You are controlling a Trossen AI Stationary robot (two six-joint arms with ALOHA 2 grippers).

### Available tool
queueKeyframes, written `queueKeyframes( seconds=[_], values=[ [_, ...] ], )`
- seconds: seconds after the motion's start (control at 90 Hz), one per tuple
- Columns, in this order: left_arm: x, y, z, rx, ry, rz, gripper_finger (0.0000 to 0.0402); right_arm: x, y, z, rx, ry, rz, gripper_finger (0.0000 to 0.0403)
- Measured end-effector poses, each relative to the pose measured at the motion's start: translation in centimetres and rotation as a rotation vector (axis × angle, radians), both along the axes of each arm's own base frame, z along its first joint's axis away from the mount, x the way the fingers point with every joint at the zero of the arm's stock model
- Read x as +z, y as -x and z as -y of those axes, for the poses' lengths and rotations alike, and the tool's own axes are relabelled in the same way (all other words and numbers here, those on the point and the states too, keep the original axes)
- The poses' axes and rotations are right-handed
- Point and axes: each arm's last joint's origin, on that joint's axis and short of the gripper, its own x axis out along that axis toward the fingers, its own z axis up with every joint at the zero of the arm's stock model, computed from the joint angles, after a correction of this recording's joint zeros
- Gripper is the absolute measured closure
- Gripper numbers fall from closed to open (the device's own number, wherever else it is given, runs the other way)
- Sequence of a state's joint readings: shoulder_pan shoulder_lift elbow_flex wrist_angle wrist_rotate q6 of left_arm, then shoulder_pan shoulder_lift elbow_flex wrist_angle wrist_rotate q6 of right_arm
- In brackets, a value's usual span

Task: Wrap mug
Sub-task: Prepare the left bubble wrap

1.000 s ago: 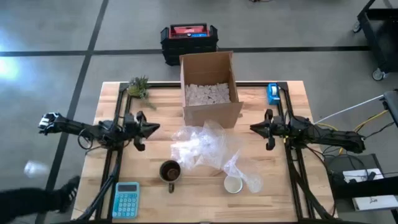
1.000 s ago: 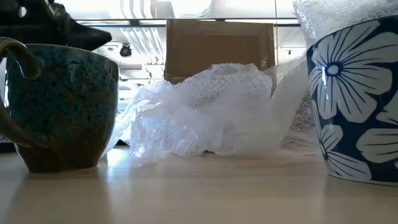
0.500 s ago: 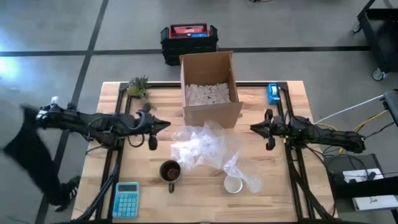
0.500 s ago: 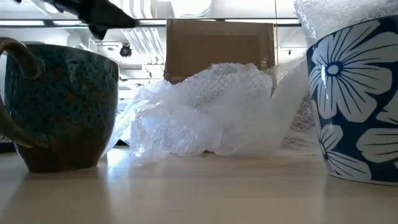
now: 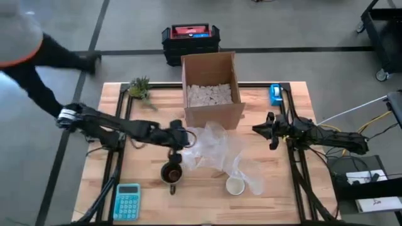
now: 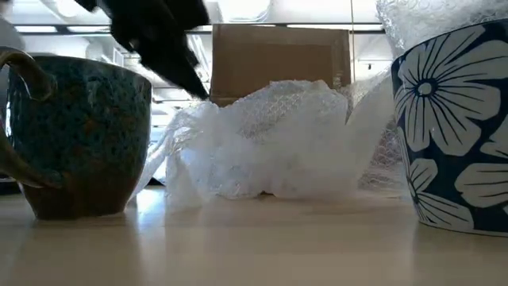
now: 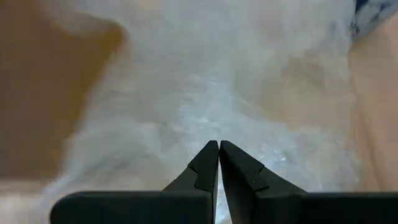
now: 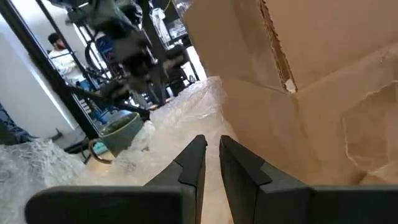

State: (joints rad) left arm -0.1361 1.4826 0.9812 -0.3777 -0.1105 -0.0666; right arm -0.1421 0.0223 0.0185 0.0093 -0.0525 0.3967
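Left gripper [image 5: 186,141] is at the near edge of the bubble wrap [image 5: 213,147], fingers pressed together with only crinkled film ahead of them, nothing visibly caught between. The dark speckled mug [image 5: 172,173] stands just below that gripper, apart from the fingers, handle toward the table's front edge. Right gripper [image 5: 256,129] hovers beside the cardboard box [image 5: 210,88], tips nearly touching, empty. Floral mug [image 5: 236,186] sits at the wrap's front end.

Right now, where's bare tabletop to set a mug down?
Free: between the calculator and dark mug, and the right front corner past the floral mug. Crowded: the middle, with bubble wrap, left gripper and cardboard box.
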Motion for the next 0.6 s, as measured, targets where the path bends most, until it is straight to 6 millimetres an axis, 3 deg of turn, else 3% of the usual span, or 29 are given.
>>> queueKeyframes(
  seconds=[0.1,0.222,0.344,0.467,0.6],
  values=[
    [-1.1,-1.5,0.0,-0.007,-0.028,-0.082,0.0401,0.0,0.0,0.0,0.000,0.000,0.000,0.0371],
    [-1.4,-1.6,-0.7,0.113,-0.166,-0.226,0.0401,0.0,0.0,0.0,-0.001,0.003,-0.005,0.0371],
    [-1.6,-0.1,-1.6,0.233,-0.255,-0.359,0.0401,-0.1,0.0,0.0,-0.001,0.005,-0.013,0.0371],
    [-2.6,3.0,-2.6,0.367,-0.304,-0.514,0.0401,-0.1,0.0,0.0,-0.001,0.005,-0.014,0.0371],
    [-1.8,5.1,-3.0,0.460,-0.323,-0.448,0.0401,-0.1,0.0,0.0,-0.001,0.018,-0.017,0.0371]
  ],
)
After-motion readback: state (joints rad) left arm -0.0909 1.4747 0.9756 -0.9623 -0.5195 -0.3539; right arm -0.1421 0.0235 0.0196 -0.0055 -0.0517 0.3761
